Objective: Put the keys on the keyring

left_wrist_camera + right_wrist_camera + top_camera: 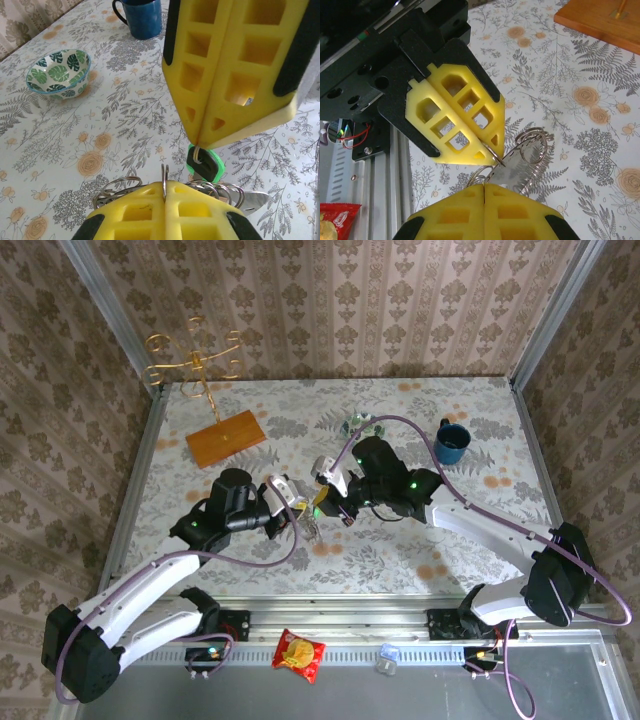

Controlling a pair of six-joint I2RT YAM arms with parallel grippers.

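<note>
Near rail: a red snack packet (300,653) lies on the frame in front of my two bases.
Left claw (164,186): clenched, its yellow fingers pressed flat together on one thin wire loop of the keyring, over the middle of the bench (290,405).
Keyring (117,192): a bunch of thin metal loops fanning out to either side of my left fingertips.
Right claw (198,146): clenched, meeting the left claw almost tip to tip. It pinches a small loop (198,156) that passes through the hole in the green key.
Green key (204,165): its head has a dark face and a bright green rim. It hangs just under my right fingertips, beside the keyring. I cannot tell whether the small loop belongs to that bunch.
Key blade (507,175): flat and silver, showing just above my right fingers among the loops.
Bowl (59,72): leaf-patterned, upright on the bench beyond both claws.
Mug (142,17): dark blue, about level with the bowl, to its right.
Wooden block (225,437): at the far left, carrying a gold wire stand (195,358) with curled hooks.
</note>
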